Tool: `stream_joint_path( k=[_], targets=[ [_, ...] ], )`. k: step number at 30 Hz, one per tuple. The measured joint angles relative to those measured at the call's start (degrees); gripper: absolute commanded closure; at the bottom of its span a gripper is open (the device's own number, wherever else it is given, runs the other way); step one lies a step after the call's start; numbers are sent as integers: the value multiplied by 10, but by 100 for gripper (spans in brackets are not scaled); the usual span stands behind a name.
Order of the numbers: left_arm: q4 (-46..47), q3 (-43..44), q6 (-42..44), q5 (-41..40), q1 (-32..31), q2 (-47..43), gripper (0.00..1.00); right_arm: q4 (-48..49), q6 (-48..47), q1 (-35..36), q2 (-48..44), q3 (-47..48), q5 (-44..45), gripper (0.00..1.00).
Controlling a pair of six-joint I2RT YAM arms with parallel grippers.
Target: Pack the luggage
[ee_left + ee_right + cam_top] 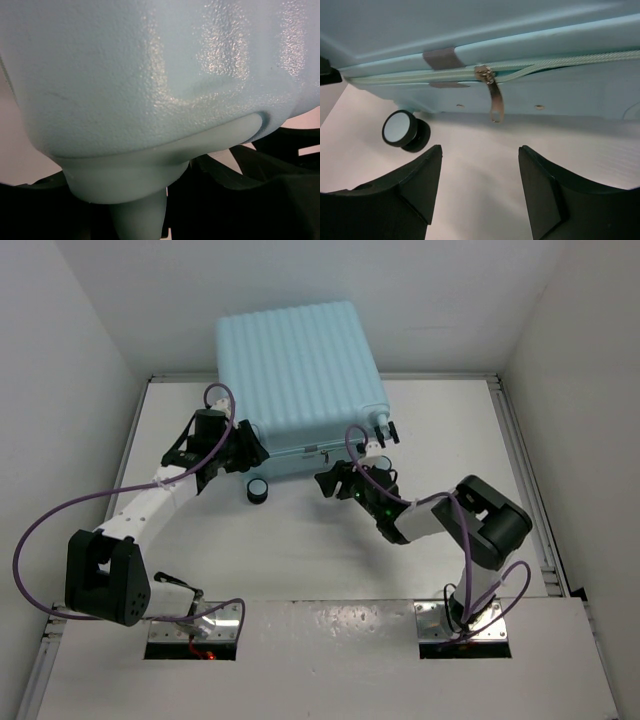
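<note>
The luggage (300, 380) is a large pale aqua ribbed suitcase lying flat and closed at the back of the table. My left gripper (240, 448) is at its near-left corner. In the left wrist view the shell (150, 75) fills the frame, and a pale wheel stem (137, 215) sits tight between the dark fingers. My right gripper (330, 483) stands open just before the front edge. Its view shows the zip line and a metal zip pull (493, 100) hanging ahead of the open gripper (480, 165). Nothing is between its fingers.
A black-and-white wheel (258, 490) sits under the suitcase's front edge, also seen as a wheel (402, 131) in the right wrist view. Two more wheels (384, 428) stick out at the right corner. White walls close in the table (300, 560) on three sides.
</note>
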Motion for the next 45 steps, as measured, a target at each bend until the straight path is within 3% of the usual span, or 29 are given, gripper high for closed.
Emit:
stream_joint_path(
  k=[25, 29, 32, 33, 45],
  targets=[
    [0, 0, 0, 0, 0, 8, 80, 21, -17, -36, 71, 75, -24, 44],
    [0, 0, 0, 0, 0, 8, 80, 30, -28, -48, 79, 82, -38, 61],
    [0, 0, 0, 0, 0, 12, 80, 33, -34, -51, 85, 85, -52, 83],
    [0, 0, 0, 0, 0, 12, 80, 34, -36, -51, 87, 87, -55, 100],
    [0, 0, -2, 2, 0, 12, 82, 51, -47, -47, 73, 61, -59, 100]
  ],
)
